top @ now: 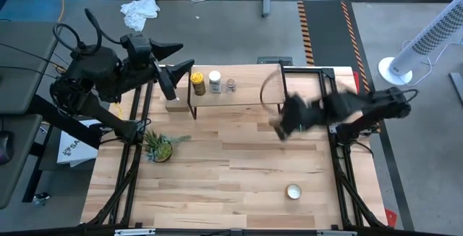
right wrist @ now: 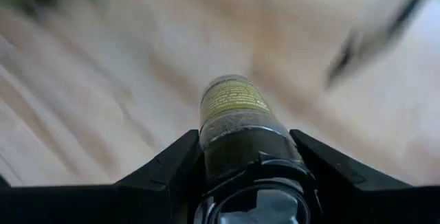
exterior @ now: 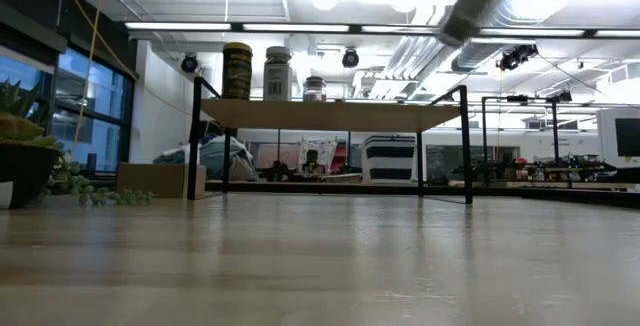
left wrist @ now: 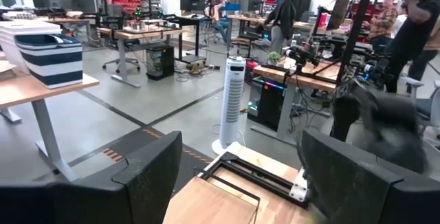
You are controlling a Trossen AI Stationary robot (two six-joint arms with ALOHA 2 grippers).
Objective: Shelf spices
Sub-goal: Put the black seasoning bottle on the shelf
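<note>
The shelf (top: 246, 97) has a light plank top on black legs and stands at the table's far edge. On its left part stand the mustard-yellow jar (top: 197, 84), the white-capped jar (top: 215, 82) and the tiny pinkish jar (top: 230, 85); the low view shows them as the yellow jar (exterior: 237, 71), white-capped jar (exterior: 277, 74) and pinkish jar (exterior: 314, 88). My right gripper (top: 282, 126) is blurred above the table in front of the shelf's right part and is shut on the dark jar (right wrist: 234, 114). My left gripper (top: 178, 58) hangs open beside the shelf's left end. My right gripper pinches the dark jar between its two fingers (right wrist: 165, 169) at the black-capped end (right wrist: 251, 183). The jar lies along the fingers, and its labelled body (right wrist: 232, 99) sticks out past the fingertips. In the low view nothing stands on the table below it, so the jar is lifted clear.
A potted green plant (top: 159, 148) stands at the table's left. A small cardboard box (top: 173, 106) sits by the shelf's left legs. A flat round tin (top: 293, 191) lies near the right front. Bare wood stretches between them. People stand in the room beyond the table.
</note>
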